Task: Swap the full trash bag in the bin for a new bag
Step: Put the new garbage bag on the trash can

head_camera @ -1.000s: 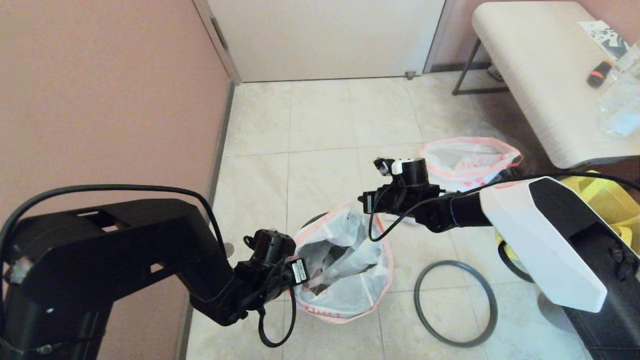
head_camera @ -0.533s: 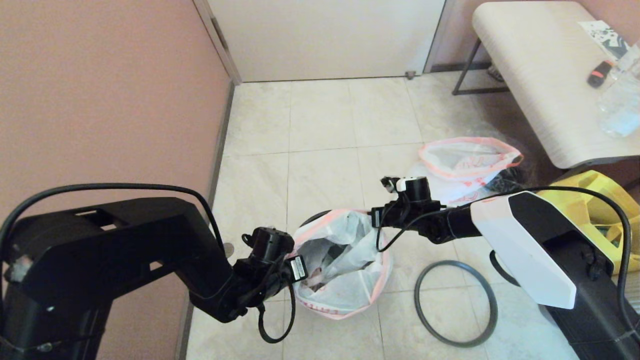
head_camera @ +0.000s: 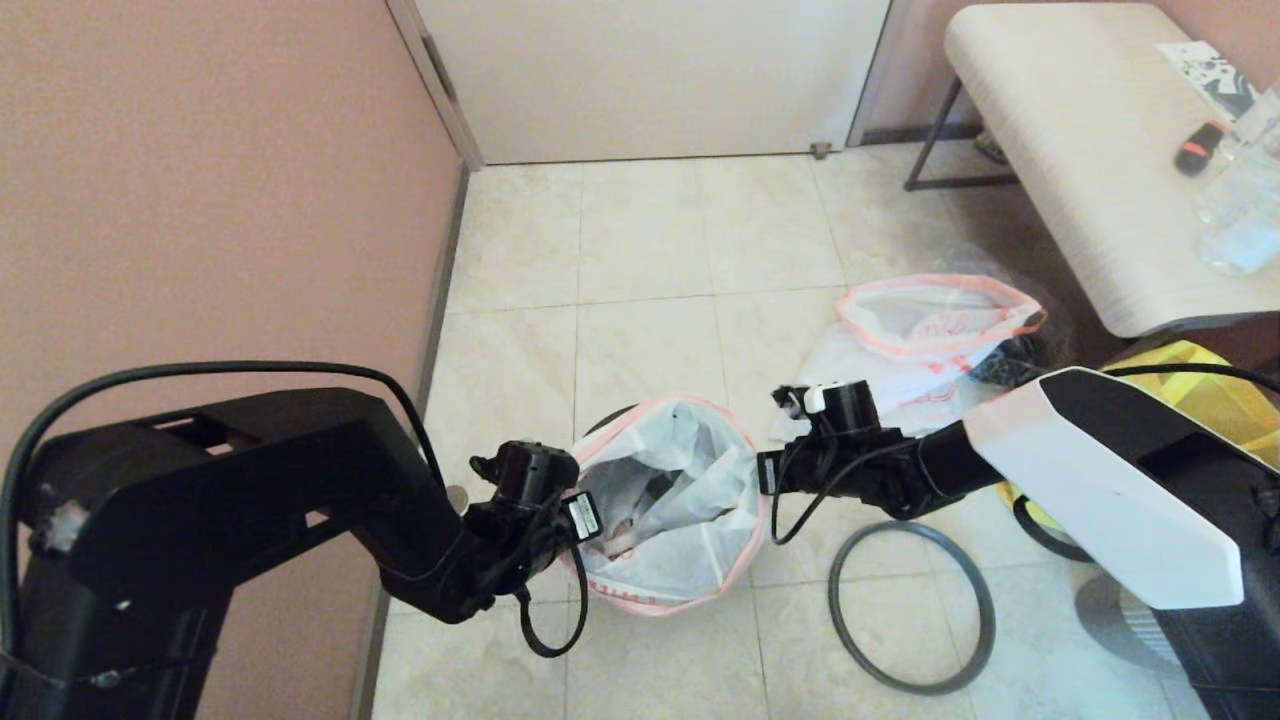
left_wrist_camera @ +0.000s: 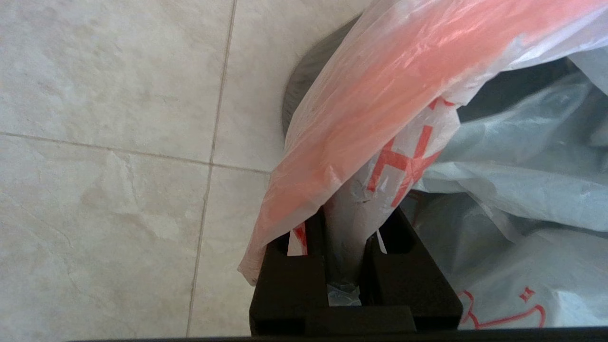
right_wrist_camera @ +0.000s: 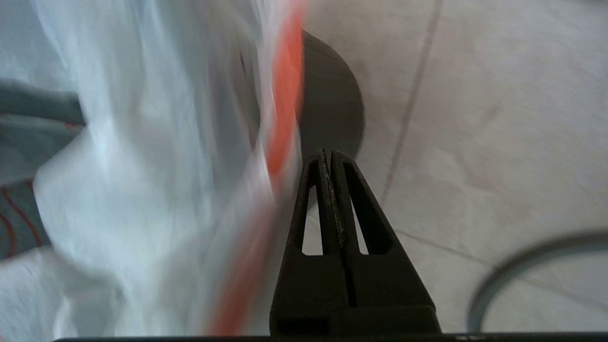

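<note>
1. The left gripper (left_wrist_camera: 346, 266) is clenching a gathered fold of the trash bag (head_camera: 670, 505), the film bunched between its black fingers (left_wrist_camera: 285, 280) in the left wrist view; in the head view it is sitting at the bag's left edge, lower centre of the frame.
2. The right gripper (right_wrist_camera: 327, 161) is pressing its fingers (right_wrist_camera: 354, 247) together with nothing between them, the tips lying just beside the bag's orange-pink hem (that view is streaked by blur); in the head view it is sitting at the bag's right edge, centre of the frame.
3. The bag, white with an orange-pink border and red print, is standing open in the bin (head_camera: 603, 425), whose dark wall is showing only as a sliver behind the bag's upper left.
4. The hoop (head_camera: 912, 605) is lying flat on the floor tiles (head_camera: 640, 250), lower right of centre, apart from the bin.
5. A second bag (head_camera: 935, 320) is lying right of centre, near the bench (head_camera: 1060, 130) in the upper right.
6. A yellow tote (head_camera: 1215, 395) is peeking out at the right edge.
</note>
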Robot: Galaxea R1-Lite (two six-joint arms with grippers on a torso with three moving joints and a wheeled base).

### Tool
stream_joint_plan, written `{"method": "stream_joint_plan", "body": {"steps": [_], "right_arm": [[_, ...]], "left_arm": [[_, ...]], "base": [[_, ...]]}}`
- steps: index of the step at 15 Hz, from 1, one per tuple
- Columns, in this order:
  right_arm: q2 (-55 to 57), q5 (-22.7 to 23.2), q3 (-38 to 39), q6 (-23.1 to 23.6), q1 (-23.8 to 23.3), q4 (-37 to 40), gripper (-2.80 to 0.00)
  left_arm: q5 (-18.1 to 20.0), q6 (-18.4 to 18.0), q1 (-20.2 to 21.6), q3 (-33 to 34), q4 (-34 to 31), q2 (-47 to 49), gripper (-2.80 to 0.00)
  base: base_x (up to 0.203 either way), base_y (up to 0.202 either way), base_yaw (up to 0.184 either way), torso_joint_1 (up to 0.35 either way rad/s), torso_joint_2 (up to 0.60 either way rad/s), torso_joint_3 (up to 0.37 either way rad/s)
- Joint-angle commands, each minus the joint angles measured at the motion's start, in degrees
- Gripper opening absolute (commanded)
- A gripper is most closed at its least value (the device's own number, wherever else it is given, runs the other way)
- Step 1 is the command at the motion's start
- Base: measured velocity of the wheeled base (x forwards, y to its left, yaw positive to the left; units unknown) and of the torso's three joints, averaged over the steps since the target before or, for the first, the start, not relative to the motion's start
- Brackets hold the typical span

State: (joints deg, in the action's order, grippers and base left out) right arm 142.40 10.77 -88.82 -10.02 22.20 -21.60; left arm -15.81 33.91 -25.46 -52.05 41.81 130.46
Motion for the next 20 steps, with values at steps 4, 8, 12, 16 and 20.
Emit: {"method": "stream_joint_plan", "body": {"steps": [4,8,12,16,20], "right_arm": [[-11.1,-3.1,12.4,-1.6,1.8,-6.8,-2.80],[-16.9,-3.3,19.8,-5.4,8.9,-6.7,-2.80],[-15.2,-3.7,19.8,-4.6,12.3,-3.2,-2.80],[-13.5,-4.2,21.7,-4.5,12.2,-3.2,-2.80],[-9.8,-4.3,19.3,-3.6,11.8,-5.8,-2.80]], "left_arm": [[-1.1,1.3,0.7,-1.5,-0.2,0.7,-2.80],[-1.7,1.8,1.4,-2.6,-0.3,1.3,-2.80],[-1.8,1.8,2.3,-3.1,-0.4,1.3,-2.80],[-1.8,1.8,2.3,-3.1,-0.3,1.4,-2.80],[-1.8,1.8,2.3,-3.0,-0.3,1.4,-2.80]], "base": [[0.000,0.000,0.000,0.000,0.00,0.000],[0.000,0.000,0.000,0.000,0.00,0.000],[0.000,0.000,0.000,0.000,0.00,0.000],[0.000,0.000,0.000,0.000,0.00,0.000],[0.000,0.000,0.000,0.000,0.00,0.000]]}}
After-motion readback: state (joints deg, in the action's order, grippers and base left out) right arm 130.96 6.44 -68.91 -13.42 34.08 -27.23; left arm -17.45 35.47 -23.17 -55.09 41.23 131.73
